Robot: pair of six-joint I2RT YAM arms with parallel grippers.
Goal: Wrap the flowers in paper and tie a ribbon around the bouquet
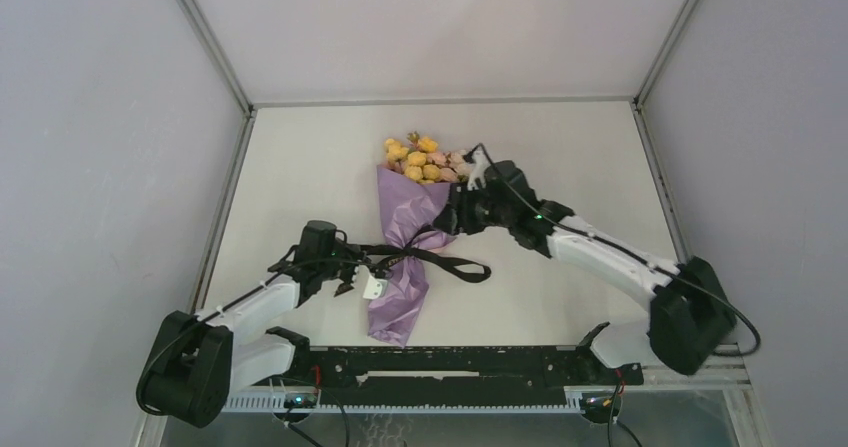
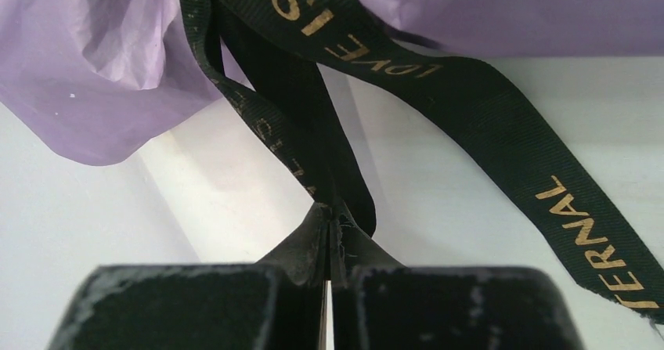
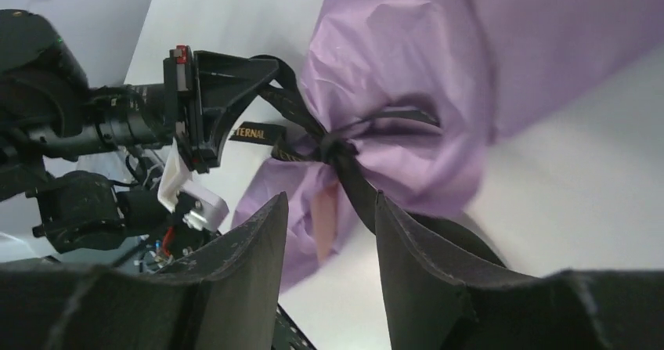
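At the middle of the table (image 1: 300, 167), the bouquet (image 1: 410, 237) lies blooms far, its black ribbon (image 1: 450, 265) pinched in my closed left gripper (image 2: 330, 225), my right gripper (image 3: 329, 209) open beside the knot (image 3: 333, 148); tugging one-handed could drag the bouquet or loosen the knot.

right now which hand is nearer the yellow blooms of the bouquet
Right. The right hand sits beside the paper cone, on its right, just below the yellow blooms. The left hand is farther down, left of the cone's tied waist, shut on the black ribbon.
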